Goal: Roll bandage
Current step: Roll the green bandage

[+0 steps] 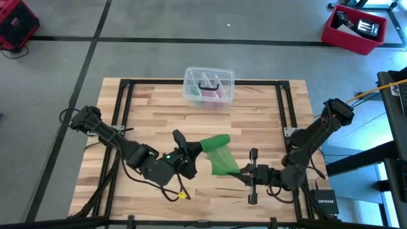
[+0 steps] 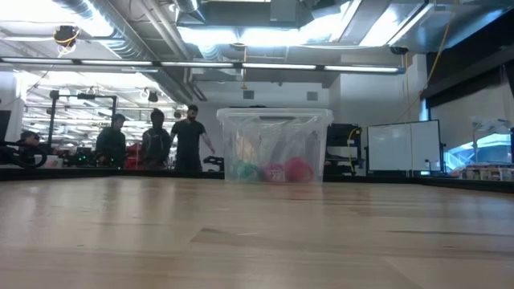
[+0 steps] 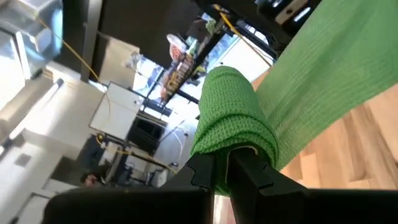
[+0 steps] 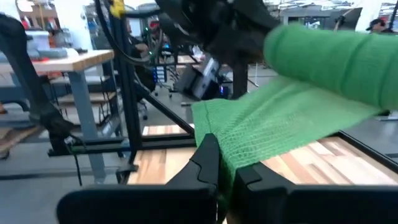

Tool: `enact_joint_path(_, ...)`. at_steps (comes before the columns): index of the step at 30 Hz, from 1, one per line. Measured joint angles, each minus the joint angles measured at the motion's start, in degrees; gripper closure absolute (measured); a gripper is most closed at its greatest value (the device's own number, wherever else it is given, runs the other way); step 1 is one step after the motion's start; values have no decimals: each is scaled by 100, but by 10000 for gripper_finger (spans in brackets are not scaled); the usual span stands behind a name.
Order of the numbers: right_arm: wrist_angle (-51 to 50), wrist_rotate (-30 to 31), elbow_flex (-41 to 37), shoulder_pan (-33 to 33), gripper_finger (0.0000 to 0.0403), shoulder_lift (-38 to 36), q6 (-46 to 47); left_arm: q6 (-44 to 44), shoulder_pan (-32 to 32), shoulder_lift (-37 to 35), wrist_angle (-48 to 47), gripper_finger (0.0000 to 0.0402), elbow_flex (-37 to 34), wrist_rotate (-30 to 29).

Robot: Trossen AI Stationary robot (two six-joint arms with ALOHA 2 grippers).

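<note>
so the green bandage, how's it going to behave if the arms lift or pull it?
Probably floppy: the loose tail of the bandage drapes between the left gripper and the right gripper, each shut on it. Likely stretchy and grippy rather than slippery, given the open knit weave in the left wrist view. The rolled part is a cylinder, so it could roll or unwind if released.

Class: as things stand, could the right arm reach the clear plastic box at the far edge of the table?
Probably not now: the right gripper is shut on the bandage, far from the box.
</note>
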Motion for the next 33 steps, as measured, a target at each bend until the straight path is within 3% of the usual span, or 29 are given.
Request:
enact_joint_path(17, 793, -579, 76, -224, 400, 50, -347, -949, 139, -1, 125, 384, -814, 234)
enact_joint_path(21, 763, -551, 277, -236, 400, 50, -470, -985, 120, 15, 284, 384, -991, 647)
enact_joint_path(33, 668, -444, 461, -622, 400, 50, -723, -84, -15, 556, 1109, 384, -1115, 1019)
